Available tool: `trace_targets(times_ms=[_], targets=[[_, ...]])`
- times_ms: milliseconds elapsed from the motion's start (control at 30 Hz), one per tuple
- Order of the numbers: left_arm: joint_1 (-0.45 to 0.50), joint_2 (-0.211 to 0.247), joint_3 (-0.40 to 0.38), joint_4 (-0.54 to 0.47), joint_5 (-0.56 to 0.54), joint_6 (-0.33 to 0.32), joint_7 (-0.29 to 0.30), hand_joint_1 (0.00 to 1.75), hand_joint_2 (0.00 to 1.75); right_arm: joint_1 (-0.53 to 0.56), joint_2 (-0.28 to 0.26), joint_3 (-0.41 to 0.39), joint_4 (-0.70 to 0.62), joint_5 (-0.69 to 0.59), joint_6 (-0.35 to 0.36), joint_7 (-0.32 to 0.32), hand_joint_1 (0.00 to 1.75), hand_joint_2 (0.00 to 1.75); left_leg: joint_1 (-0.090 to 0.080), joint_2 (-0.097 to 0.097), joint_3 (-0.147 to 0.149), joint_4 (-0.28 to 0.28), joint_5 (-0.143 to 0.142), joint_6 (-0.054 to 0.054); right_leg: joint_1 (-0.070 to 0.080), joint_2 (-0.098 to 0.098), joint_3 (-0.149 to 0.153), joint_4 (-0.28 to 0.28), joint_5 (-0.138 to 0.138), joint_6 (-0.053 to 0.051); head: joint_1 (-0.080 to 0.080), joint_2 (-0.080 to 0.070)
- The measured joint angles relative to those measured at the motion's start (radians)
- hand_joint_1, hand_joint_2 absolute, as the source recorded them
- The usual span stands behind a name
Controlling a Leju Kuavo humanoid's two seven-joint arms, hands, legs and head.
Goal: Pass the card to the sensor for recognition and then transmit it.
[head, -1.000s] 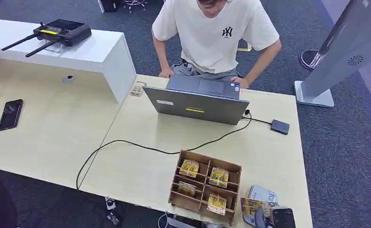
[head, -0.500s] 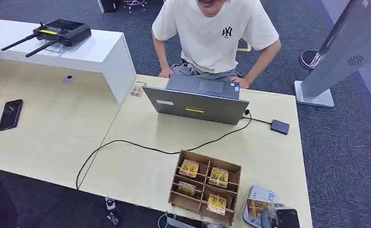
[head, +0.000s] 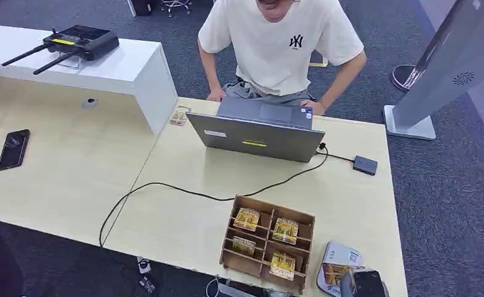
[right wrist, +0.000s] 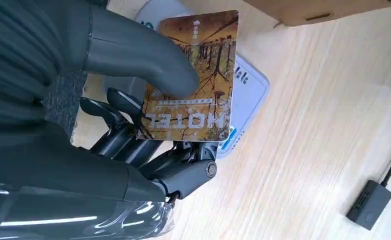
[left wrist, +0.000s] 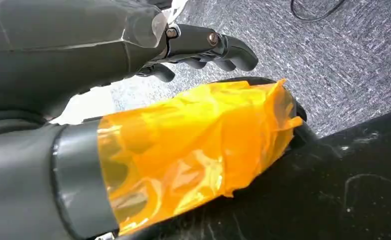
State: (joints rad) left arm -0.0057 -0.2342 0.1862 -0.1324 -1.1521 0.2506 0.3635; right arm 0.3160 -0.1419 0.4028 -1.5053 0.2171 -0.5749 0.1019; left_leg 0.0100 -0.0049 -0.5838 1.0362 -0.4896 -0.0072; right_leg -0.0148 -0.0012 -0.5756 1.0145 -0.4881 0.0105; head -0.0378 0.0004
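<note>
The step in hand looks like the recognition step: the right hand (right wrist: 148, 145) holds the card (right wrist: 193, 80) over the sensor (right wrist: 243, 90), a pale flat reader lying on the table (head: 184, 229) near its right front corner, just beside the wooden box (head: 268, 241) of spare cards. The thumb (right wrist: 148, 55) presses on the printed face while the darker fingers (right wrist: 133, 145) support it from beneath, so the card is pinched, not lying free. In the right wrist view the card covers much of the reader; whether it touches the reader or hangs just above it I cannot tell.

The card is a rectangle with a brown landscape print and the word HOTEL along the short edge nearest the hand. Its long axis runs out from the hand and away across the reader, and its printed face is turned up toward the camera, roughly flat to the table.

The left hand (left wrist: 203, 50) hangs over the carpet beside the robot; its fingers are loosely curled, apart, with nothing between them, and orange film wraps its thumb.

Next, I judge, the card must sit level and close over the reader long enough to register, then be carried forward across the table toward the person (head: 283, 43) sitting behind the laptop (head: 255, 136), with the pinch kept firm so the thin card does not slide out
</note>
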Motion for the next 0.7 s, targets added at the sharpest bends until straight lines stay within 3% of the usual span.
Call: trace_targets(times_ms=[700], targets=[[-0.004,0.000,0.003,0.008,-0.007,0.001,0.000,0.00,0.00,-0.015,0.014,-0.020,0.047,0.030,0.012,0.015,1.75,1.75,0.000,0.000,0.000,0.000,0.000,0.000,0.000,0.000,0.000,0.000,0.000,0.000,0.000,0.000]])
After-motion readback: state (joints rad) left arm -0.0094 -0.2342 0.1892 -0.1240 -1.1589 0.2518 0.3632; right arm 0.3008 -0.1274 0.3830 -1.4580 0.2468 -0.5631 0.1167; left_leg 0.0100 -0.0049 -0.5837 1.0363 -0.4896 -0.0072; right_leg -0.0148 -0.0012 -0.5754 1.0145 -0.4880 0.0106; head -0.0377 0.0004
